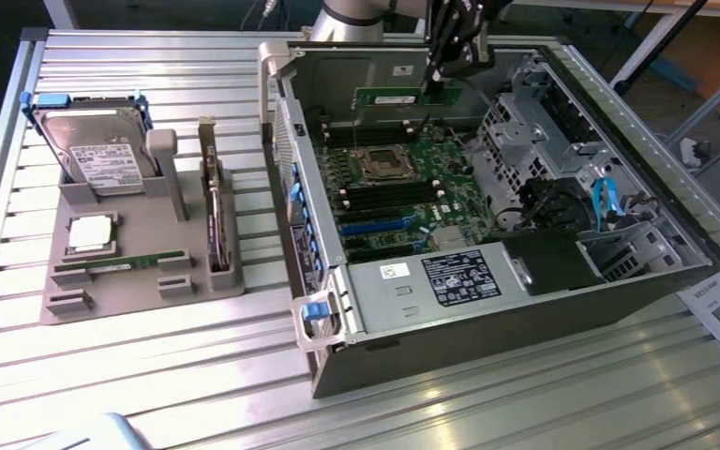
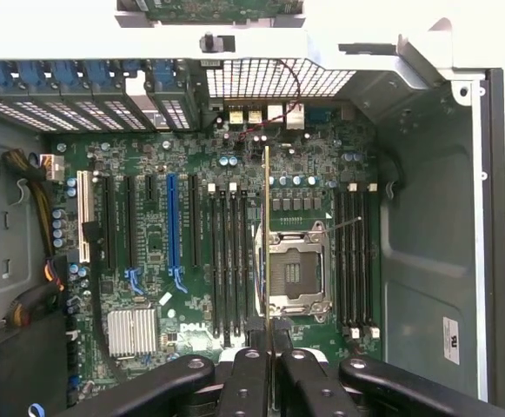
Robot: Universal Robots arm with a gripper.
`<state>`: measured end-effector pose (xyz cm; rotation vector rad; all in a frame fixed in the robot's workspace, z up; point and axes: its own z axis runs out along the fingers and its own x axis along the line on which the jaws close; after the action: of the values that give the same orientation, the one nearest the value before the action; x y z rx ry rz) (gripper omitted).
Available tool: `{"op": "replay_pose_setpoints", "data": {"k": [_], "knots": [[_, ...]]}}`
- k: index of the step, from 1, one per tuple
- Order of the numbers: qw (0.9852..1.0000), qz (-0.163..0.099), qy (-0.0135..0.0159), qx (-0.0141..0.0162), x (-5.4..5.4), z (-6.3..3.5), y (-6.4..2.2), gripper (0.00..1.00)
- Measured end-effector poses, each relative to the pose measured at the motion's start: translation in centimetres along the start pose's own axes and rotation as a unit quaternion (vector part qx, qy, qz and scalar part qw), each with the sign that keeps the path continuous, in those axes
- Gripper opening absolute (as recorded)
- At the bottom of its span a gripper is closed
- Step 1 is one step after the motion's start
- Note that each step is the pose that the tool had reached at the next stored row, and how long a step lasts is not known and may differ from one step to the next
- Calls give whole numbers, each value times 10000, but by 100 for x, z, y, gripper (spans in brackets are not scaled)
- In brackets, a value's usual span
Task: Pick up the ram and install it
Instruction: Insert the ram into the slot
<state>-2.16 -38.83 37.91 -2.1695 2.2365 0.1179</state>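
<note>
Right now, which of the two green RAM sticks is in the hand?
The ram held on edge above the motherboard, clamped in the hand. The other green stick lies in the grey tray at the exterior view's left.

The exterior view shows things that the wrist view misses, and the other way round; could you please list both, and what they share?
The exterior view adds the gray tray on that view's left, holding a hard drive, a processor and a card, plus the power supply.
The wrist view adds the vent grille and the ram edge-on, running along the dark slots.
Both share the tool shut on the ram, above the motherboard and its socket.
</note>
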Motion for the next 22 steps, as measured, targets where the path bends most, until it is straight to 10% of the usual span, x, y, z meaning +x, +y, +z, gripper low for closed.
{"op": "replay_pose_setpoints", "data": {"k": [22], "knots": [[10000,5,6,0,24,372,-64,12]]}}
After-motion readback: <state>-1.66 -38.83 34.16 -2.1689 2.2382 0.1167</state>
